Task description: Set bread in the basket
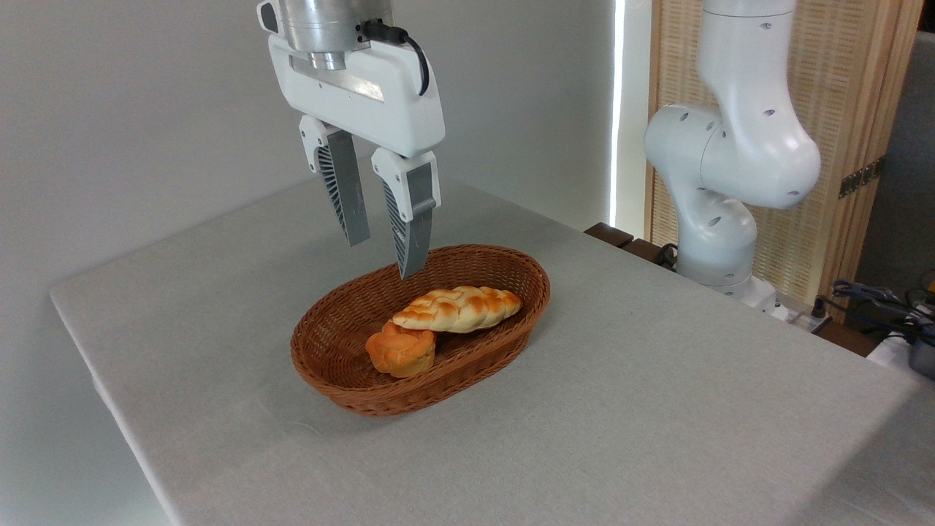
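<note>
The long braided bread lies inside the oval brown wicker basket, resting against its right side with one end on a small orange bun. My gripper hangs open above the basket's back rim, up and to the left of the bread. Nothing is between its grey ribbed fingers, and they touch neither the bread nor the basket.
The basket stands near the middle of a grey cloth-covered table. The arm's white base rises beyond the table's right back edge, in front of a wooden slatted screen. Cables and dark gear lie at the far right.
</note>
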